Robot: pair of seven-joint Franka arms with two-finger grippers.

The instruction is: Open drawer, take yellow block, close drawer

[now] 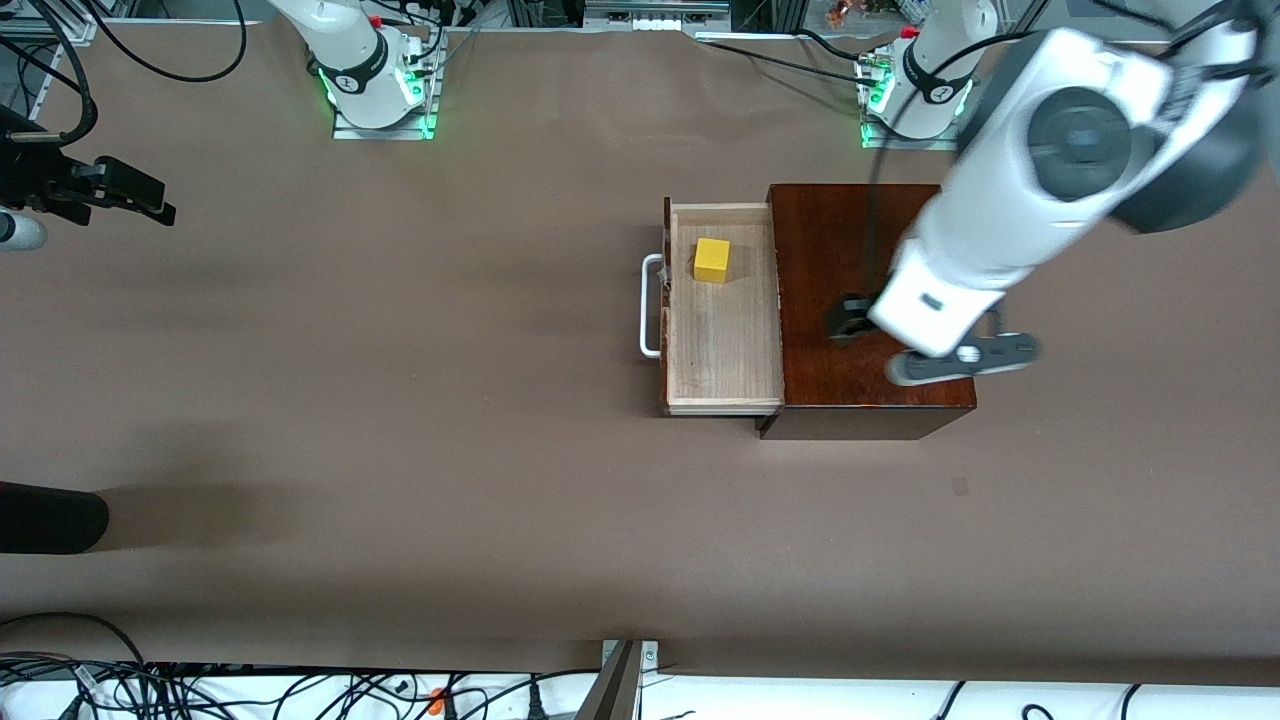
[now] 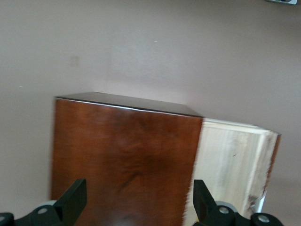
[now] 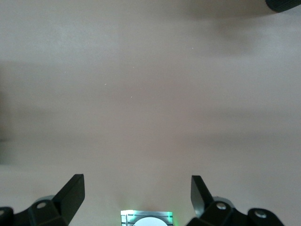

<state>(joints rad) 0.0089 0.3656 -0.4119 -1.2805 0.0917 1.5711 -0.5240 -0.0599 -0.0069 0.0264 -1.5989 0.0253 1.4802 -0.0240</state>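
- While the drawer (image 1: 722, 310) stands pulled out of the dark mahogany box (image 1: 868, 300) toward the right arm's end of the desk (image 1: 400, 400), its pale wooden tray lies open to view
- Its white bar handle (image 1: 650, 305) sits on the dark front, at the end away from the box
- the yellow block (image 1: 712, 260) rests inside the tray, in the part farther from the front camera, apart from the walls
- the left gripper (image 2: 140, 200) hangs over the top of the box, near the seam where the tray comes out; its fingers (image 2: 73, 200) are spread apart with nothing between them
- the right gripper (image 3: 137, 195) waits over bare desk at the right arm's end, well apart from the drawer, its fingers (image 3: 70, 195) spread wide and empty
- a dark rounded object (image 1: 50, 520) pokes in at that same end, nearer the front camera
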